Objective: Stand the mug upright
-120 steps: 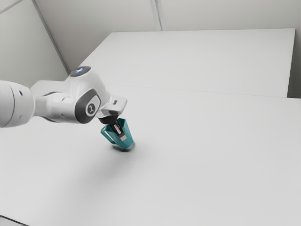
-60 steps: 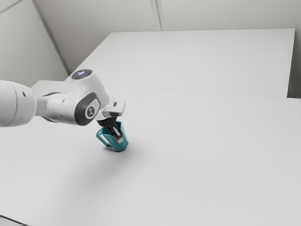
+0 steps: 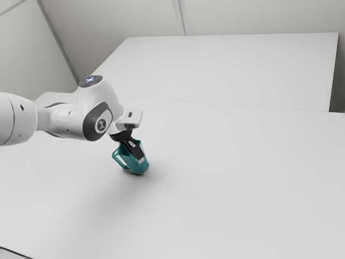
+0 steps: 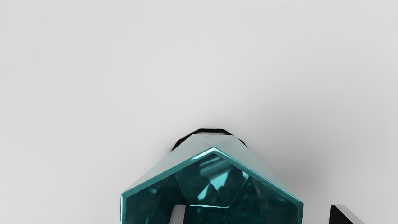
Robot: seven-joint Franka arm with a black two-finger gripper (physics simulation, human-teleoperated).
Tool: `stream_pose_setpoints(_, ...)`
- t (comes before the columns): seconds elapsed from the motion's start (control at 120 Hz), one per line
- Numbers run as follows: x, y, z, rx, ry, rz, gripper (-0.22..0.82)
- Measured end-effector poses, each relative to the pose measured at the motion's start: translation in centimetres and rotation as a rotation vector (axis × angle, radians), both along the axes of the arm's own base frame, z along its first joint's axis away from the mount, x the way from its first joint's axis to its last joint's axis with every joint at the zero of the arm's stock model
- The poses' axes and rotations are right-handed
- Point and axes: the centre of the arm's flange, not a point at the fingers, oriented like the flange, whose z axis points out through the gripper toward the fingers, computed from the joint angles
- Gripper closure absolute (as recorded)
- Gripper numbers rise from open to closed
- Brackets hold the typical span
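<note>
Mug sits mouth up, looking tilted, on the table toward the exterior view's left (handle on that side too). Gripper spread: one finger inside the mug, one outside, apart from it.

Seeing the mug on the table, handle toward the exterior view's left; watching one finger standing inside, the other outside.
</note>
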Motion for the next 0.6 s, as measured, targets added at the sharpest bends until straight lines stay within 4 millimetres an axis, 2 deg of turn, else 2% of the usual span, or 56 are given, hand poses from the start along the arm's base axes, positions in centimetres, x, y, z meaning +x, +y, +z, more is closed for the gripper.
stream_pose_setpoints(0.3,-0.3,-0.5,4.6,0.005,-0.044,0.005,0.03)
stream_pose_setpoints(0.442,0.8,-1.8,8.9,0.003,-0.062,-0.014,0.01)
stream_pose_setpoints(0.6,2.9,0.2,14.2,0.017,-0.074,0.015,0.01)
